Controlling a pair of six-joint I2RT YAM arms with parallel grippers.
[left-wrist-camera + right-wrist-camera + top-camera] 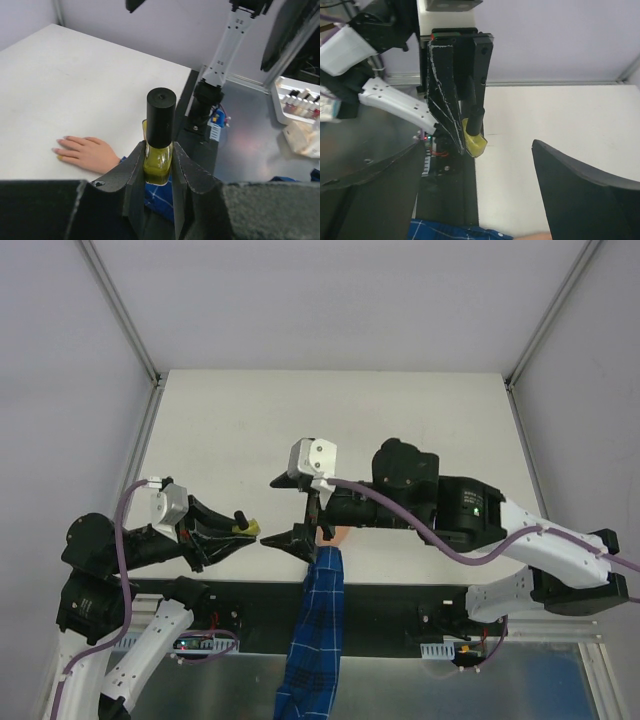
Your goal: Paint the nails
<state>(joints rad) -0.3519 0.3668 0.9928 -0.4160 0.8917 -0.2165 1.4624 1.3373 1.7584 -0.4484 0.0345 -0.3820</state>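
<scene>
The peach mannequin hand [90,152] lies flat on the white table, its blue plaid sleeve [315,630] running toward the near edge. Its tiny nails [56,149] show at the fingertips; one looks yellowish. In the top view the hand [330,534] is mostly hidden under my right gripper. My left gripper [158,150] is shut on the polish bottle [159,162], yellow with a black cap, held upright left of the hand. The bottle also shows in the right wrist view [474,140]. My right gripper [480,200] is wide open and empty, above the hand and facing the bottle.
A white tray of polish bottles [300,102] and a crumpled wrapper [302,137] sit on the metal shelf off the table. A black strip [400,595] runs along the table's near edge. Frame posts [120,310] stand at the back corners.
</scene>
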